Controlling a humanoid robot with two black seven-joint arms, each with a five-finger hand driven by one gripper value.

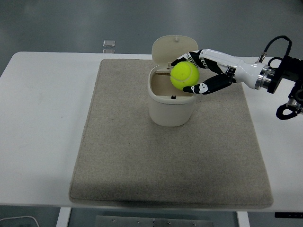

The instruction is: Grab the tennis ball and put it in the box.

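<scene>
A bright yellow-green tennis ball (184, 76) is held just above the right side of the opening of a cream box (171, 108) whose lid (173, 47) stands tipped up behind it. My right hand (195, 73) reaches in from the right and is shut on the ball, fingers over its top and thumb under it. The box stands at the back middle of a beige mat (170, 156). The left arm is not in view.
The mat lies on a white table (42, 118). A small grey metal piece (109, 44) sits at the table's far edge, left of the box. Black cabling (289, 109) hangs by the right wrist.
</scene>
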